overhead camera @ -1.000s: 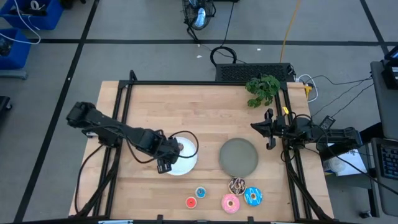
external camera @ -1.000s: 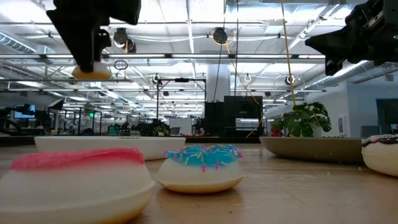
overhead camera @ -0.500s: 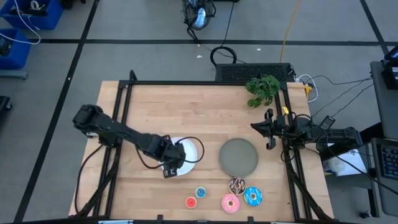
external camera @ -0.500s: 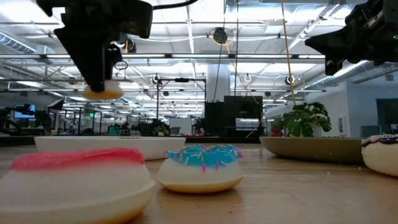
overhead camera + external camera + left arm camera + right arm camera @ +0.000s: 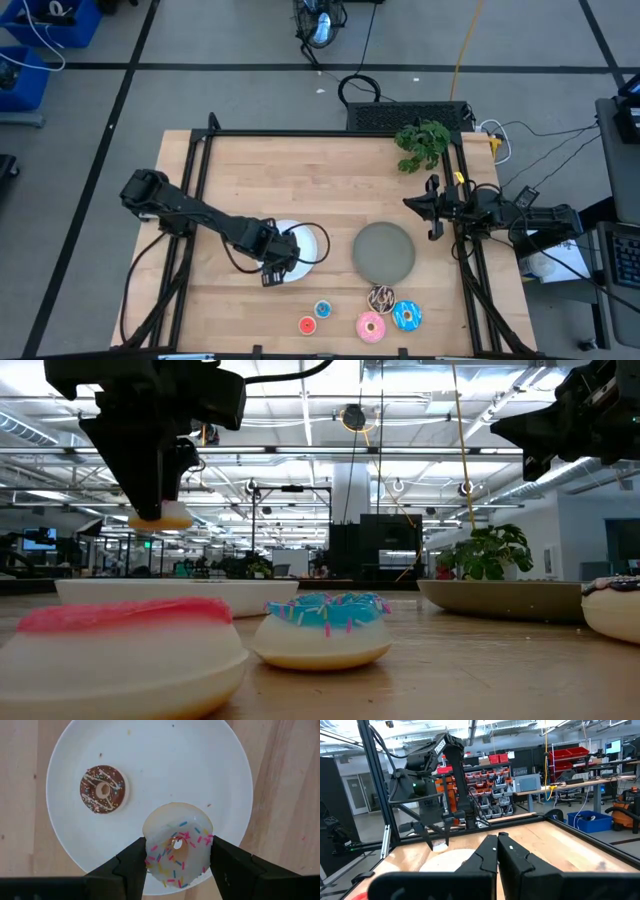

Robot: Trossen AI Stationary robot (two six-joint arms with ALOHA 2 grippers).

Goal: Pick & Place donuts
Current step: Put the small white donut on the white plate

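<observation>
My left gripper (image 5: pixel 273 270) hangs over the near rim of the white plate (image 5: pixel 307 243), shut on a pale-iced donut with coloured sprinkles (image 5: pixel 177 845). A small brown donut with pale drizzle (image 5: pixel 103 789) lies flat on that plate. Several more donuts lie near the table's front edge: red (image 5: pixel 307 325), small blue (image 5: pixel 322 309), pink (image 5: pixel 371 326), dark brown (image 5: pixel 381 297) and blue (image 5: pixel 406 316). The grey plate (image 5: pixel 384 252) holds nothing. My right gripper (image 5: pixel 432 210) waits shut at the table's right edge. My left gripper pinches the sprinkled donut by two opposite outer sides (image 5: pixel 150 851) between its two fingers (image 5: pixel 131 865). The fingers come from above, pointing down. The donut sits level with its icing up, lifted clear above the white plate (image 5: pixel 160 518).
A potted green plant (image 5: pixel 422 143) stands at the far right corner. Black frame rails (image 5: pixel 195 190) run along the table's left, right and far sides. Bare wood lies between the plates and the far edge.
My left gripper has gone down toward the white plate, carrying the sprinkled donut, and has shifted a little toward the near edge. The donut stays level in the hold and hangs lower over the plate than before.
</observation>
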